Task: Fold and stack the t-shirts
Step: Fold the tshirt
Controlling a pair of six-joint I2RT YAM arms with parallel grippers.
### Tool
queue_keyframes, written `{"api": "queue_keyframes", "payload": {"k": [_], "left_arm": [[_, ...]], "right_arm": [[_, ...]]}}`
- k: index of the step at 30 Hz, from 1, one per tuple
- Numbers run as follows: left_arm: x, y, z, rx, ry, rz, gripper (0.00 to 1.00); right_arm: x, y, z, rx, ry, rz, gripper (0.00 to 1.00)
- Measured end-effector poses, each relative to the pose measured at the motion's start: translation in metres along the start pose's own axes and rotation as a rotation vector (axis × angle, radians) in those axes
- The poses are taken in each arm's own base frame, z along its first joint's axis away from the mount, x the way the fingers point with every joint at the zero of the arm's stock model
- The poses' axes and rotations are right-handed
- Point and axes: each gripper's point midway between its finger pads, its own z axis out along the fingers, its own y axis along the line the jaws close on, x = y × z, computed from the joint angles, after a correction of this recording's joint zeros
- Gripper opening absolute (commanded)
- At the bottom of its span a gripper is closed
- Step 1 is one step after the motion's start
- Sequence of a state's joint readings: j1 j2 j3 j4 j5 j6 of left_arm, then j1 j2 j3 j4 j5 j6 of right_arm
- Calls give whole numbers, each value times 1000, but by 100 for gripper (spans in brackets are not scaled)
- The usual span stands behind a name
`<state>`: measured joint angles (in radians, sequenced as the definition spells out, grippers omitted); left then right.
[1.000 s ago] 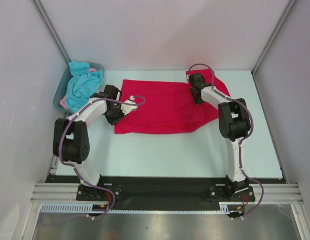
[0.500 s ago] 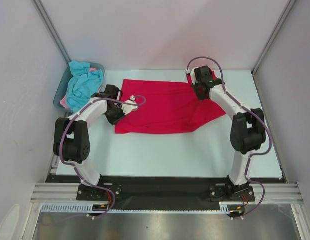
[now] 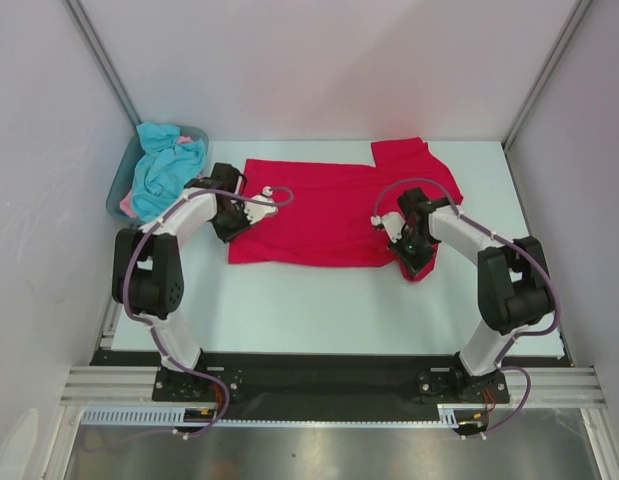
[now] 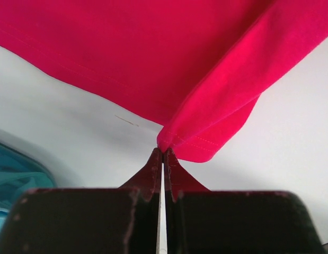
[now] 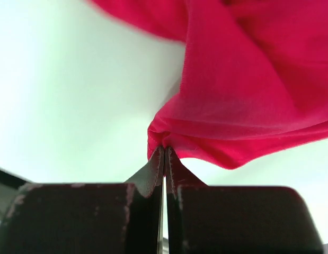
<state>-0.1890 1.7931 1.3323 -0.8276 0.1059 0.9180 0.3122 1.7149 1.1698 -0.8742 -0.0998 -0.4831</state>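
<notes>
You see the red t-shirt (image 3: 324, 215) spread across centre frame. Your left gripper (image 4: 162, 154) is clamped on its left edge, and your right gripper (image 5: 164, 149) is clamped on bunched cloth at centre right.

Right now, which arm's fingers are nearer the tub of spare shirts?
Left. The left fingers pinch the red t-shirt at its edge beside the tub; the right fingers hold its opposite end, far from the tub.
</notes>
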Motion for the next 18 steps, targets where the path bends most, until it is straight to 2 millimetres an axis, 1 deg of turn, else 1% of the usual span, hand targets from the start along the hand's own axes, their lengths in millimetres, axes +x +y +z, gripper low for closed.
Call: {"api": "queue_keyframes", "payload": {"k": [2,3,4,6,10,15,18], "left_arm": [[-2,3,1,-1,-1,1,0],[-3,4,1,-1,-1,1,0],[-4,5,1,-1,-2,2,0],[-5,6,1,-3,-3,4,0],[-5,6,1,-1,-2,9,0],[-5,6,1,1,0,9,0],[-5,6,1,1,0,9,0]], "right_arm": [[8,5,-3,-16,19,-17,0],[9,5,-5,-16,18,-24,20],[8,5,-7,-15,14,-25,32],[8,4,-8,-13,10,-36,49],[2,3,-11,-11,-5,-49,58],[-12,-2,-16,13,-46,-70,57],[-16,-9,-14,55,-58,-93,55]]}}
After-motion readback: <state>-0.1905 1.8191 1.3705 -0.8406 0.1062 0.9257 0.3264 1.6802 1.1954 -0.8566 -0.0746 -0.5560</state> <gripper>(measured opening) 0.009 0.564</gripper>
